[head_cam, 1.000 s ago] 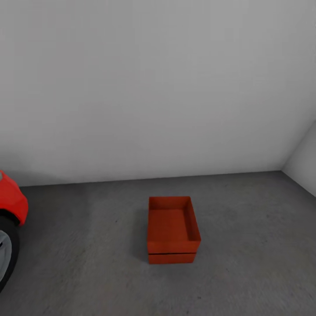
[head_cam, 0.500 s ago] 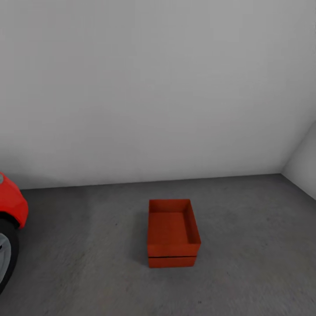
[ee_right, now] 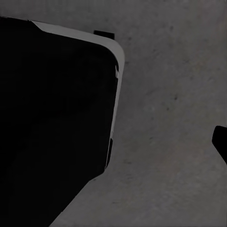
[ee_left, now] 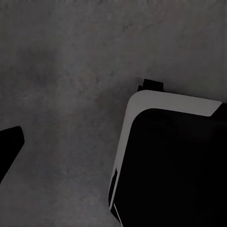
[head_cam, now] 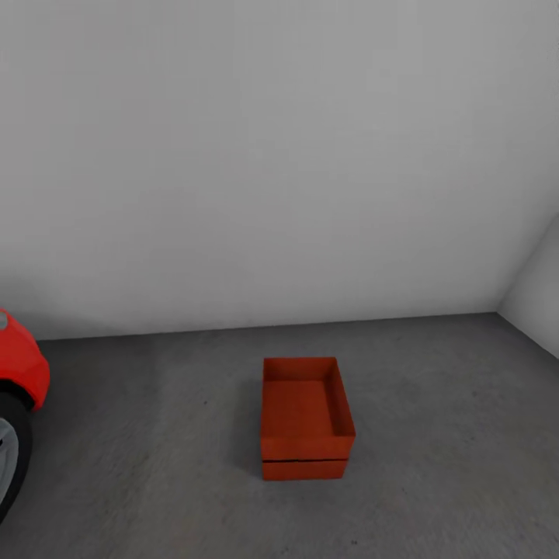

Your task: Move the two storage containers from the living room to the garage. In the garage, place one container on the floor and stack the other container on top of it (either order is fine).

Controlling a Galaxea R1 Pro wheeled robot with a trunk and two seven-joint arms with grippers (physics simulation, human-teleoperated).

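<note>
Below each wrist camera, dark grey rough concrete floor (ee_left: 66, 94) is seen past a large black body panel with a pale rim (ee_left: 165, 156). A black sliver at the frame edge in the left wrist view (ee_left: 8, 146), and another in the right wrist view (ee_right: 220, 142), may be a fingertip; whether either hand is wide or narrow cannot be told. Nothing is seen held.

Further out, in the head view, the two orange-red rectangular open-topped storage containers (head_cam: 304, 415) are seen on the garage floor (head_cam: 435, 435), one seated squarely on the other, a thin dark seam marking the join. The stack stands near the plain pale grey wall (head_cam: 279, 155), well apart from the red car (head_cam: 19, 373) and its dark tyre at the left edge.

Judged step: stacking is done; the task appears complete. No further handling seems called for; any next move should be kept clear of the stack so it is not knocked.
</note>
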